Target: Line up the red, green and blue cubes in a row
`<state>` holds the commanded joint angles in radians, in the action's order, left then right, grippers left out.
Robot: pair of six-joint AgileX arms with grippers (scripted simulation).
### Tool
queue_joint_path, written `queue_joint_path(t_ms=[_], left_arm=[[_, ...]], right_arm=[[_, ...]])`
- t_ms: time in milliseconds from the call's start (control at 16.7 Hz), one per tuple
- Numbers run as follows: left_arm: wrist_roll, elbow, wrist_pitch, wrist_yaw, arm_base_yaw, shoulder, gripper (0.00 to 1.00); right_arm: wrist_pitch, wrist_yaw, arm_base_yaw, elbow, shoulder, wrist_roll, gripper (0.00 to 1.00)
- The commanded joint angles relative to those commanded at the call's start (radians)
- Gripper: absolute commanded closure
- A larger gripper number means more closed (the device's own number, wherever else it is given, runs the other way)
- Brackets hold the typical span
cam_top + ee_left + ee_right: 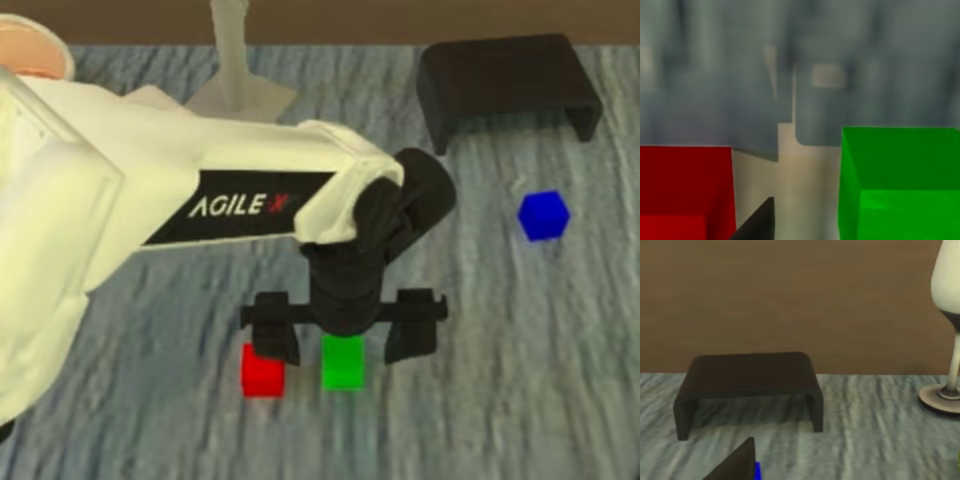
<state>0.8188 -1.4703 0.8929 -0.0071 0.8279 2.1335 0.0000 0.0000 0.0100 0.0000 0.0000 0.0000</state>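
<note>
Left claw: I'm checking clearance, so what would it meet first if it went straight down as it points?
Probably the small bright green cube, between its open fingers; the small bright red cube sits just outside.

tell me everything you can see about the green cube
The green cube is a small, plain, bright green block with flat faces and no markings, looking like smooth plastic. It sits flat on the grey streaked table, towards the near middle. The red cube lies just to its left with a narrow gap, not touching. The left gripper hangs right over it, fingers spread wide to either side, not gripping it. The blue cube sits well off to the right.
</note>
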Motion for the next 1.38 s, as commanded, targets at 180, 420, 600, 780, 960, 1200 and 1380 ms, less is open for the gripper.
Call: queue_joint_path(t_ms=[180, 420, 600, 780, 960, 1200, 1380], left_arm=[[0.0, 0.0, 0.0, 0.0, 0.0, 0.0, 0.0], [0.0, -0.003, 0.004, 0.0, 0.0, -0.002, 0.0], [0.001, -0.052, 0.071, -0.001, -0.002, -0.023, 0.0], [0.005, -0.118, 0.183, 0.0, -0.011, -0.058, 0.0], [0.004, -0.159, 0.243, -0.001, -0.017, -0.085, 0.0], [0.004, -0.158, 0.242, -0.001, -0.012, -0.081, 0.0], [-0.002, -0.107, 0.21, -0.004, -0.04, -0.138, 0.0]], right_arm=[[0.0, 0.0, 0.0, 0.0, 0.0, 0.0, 0.0], [0.0, 0.0, 0.0, 0.0, 0.0, 0.0, 0.0], [0.0, 0.0, 0.0, 0.0, 0.0, 0.0, 0.0], [0.0, 0.0, 0.0, 0.0, 0.0, 0.0, 0.0], [0.0, 0.0, 0.0, 0.0, 0.0, 0.0, 0.0], [0.0, 0.0, 0.0, 0.0, 0.0, 0.0, 0.0], [-0.042, -0.002, 0.009, 0.061, 0.061, 0.001, 0.0]])
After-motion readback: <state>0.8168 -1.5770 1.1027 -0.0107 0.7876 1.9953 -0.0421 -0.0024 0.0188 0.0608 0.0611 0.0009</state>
